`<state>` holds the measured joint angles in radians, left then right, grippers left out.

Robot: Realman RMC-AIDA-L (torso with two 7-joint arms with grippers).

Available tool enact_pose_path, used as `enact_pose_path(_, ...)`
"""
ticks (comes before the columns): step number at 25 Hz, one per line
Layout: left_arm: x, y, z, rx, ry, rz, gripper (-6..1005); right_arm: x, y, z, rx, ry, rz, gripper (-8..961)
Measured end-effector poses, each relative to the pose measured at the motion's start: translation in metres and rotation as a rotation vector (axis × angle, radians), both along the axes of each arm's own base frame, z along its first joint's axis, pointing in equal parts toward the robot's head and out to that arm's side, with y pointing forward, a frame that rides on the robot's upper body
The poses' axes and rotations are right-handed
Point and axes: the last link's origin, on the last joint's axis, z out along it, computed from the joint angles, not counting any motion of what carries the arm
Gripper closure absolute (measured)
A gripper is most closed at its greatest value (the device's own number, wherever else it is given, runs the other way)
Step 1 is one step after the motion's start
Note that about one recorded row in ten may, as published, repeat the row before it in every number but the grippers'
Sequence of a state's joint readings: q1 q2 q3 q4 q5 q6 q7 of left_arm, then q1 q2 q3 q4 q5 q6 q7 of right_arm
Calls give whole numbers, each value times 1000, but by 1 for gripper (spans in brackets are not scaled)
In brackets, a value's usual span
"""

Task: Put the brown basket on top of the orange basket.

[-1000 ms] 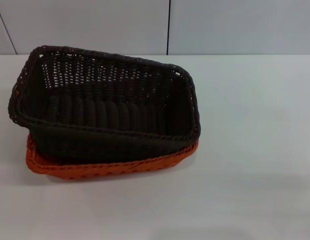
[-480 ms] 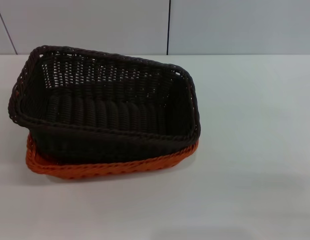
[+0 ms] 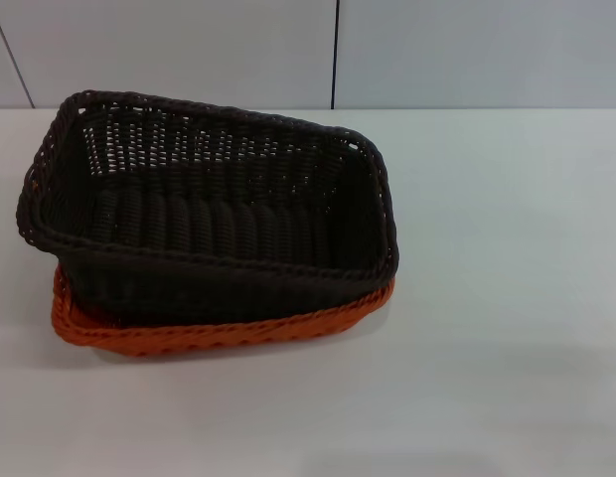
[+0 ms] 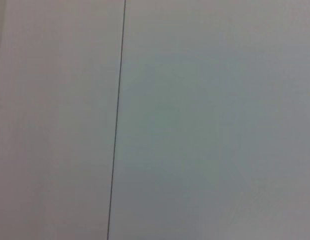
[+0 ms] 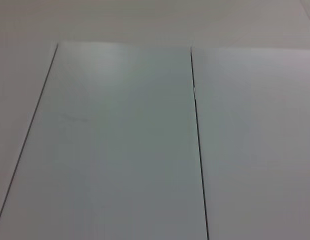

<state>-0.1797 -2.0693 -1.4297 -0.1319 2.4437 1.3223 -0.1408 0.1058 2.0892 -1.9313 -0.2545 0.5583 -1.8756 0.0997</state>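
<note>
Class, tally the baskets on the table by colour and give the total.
brown basket: 1, sitting in the orange one
orange basket: 1, underneath
Total: 2

Dark brown basket (image 3: 214,214), orange basket (image 3: 219,333).

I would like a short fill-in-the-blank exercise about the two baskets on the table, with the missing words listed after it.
1. The brown basket sits on top of the ______ basket.
2. Of the orange basket, mainly the near ______ shows below the brown one.
3. Both baskets stand on a white ______.
4. In the head view, the number of grippers that can be seen is ______.

Missing words: orange; rim; table; zero
</note>
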Motion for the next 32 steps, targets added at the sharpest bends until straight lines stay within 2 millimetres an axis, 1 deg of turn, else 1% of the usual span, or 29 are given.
enact_pose_path(9, -2, -2, 0, -3, 1, 8, 218, -1, 3, -1, -5, 0, 1, 131)
enact_pose_path(19, 1, 3, 0, -3, -1, -3, 218, 0, 1, -2, -11, 7, 0, 131)
enact_pose_path(25, 1, 2, 0, -2, -2, -2, 218, 2, -1, -2, -16, 4, -11, 131)
enact_pose_path(27, 0, 0, 0, 1, -2, -1, 218, 2, -1, -3, -20, 4, -10, 131)
enact_pose_path(29, -3, -6, 0, 3, -6, 10, 218, 2, -1, -3, -26, 3, -7, 131)
enact_pose_path(32, -4, -7, 0, 0, -3, 17, 218, 1, 1, -3, -26, 2, -2, 131)
